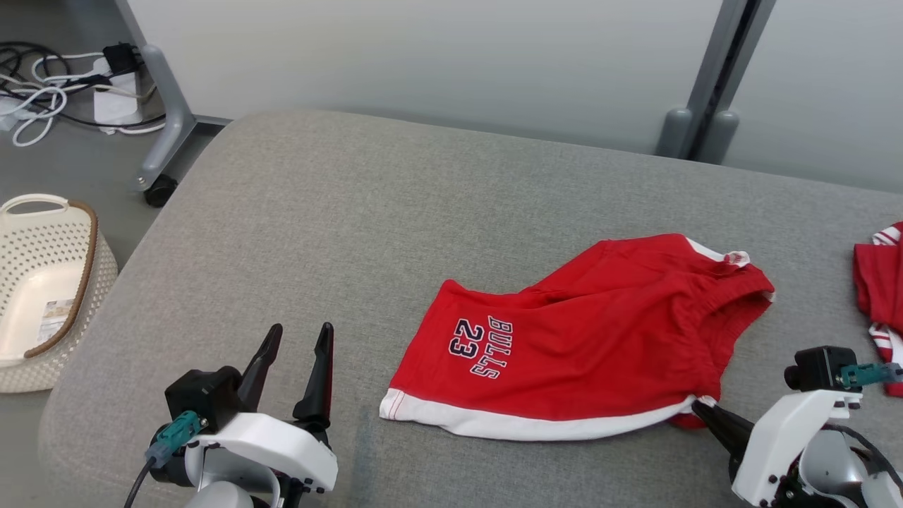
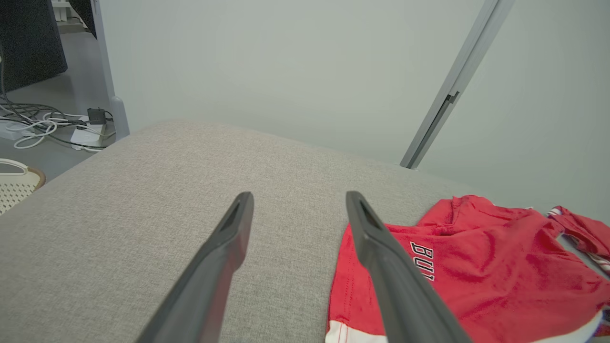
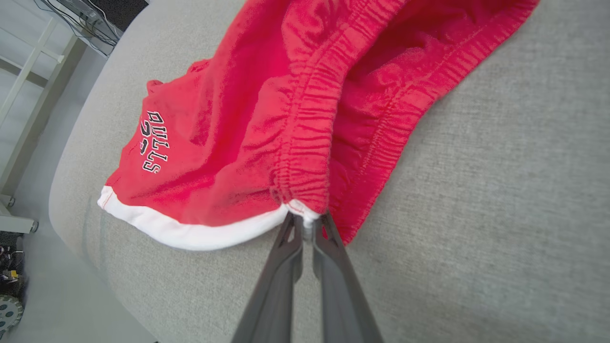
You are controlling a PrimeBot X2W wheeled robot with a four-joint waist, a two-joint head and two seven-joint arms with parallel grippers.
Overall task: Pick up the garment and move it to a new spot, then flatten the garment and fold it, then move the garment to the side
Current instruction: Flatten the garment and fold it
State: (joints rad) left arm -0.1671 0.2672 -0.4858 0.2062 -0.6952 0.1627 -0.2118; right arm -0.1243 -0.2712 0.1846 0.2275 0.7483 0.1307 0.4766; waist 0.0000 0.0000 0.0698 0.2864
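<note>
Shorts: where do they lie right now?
Head view, right of centre: the shorts lie on the grey surface, near right corner pinched by the right gripper.

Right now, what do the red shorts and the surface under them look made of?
Red shorts: soft matte knit, probably cotton; it wrinkles and gathers at the elastic waistband. Grey surface: woven upholstery fabric, matte, with a visible flecked weave.

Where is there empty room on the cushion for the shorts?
The widest bare stretch of cushion lies beyond the left gripper, left of the red shorts. The right end is crowded: another red garment and the right gripper.
</note>
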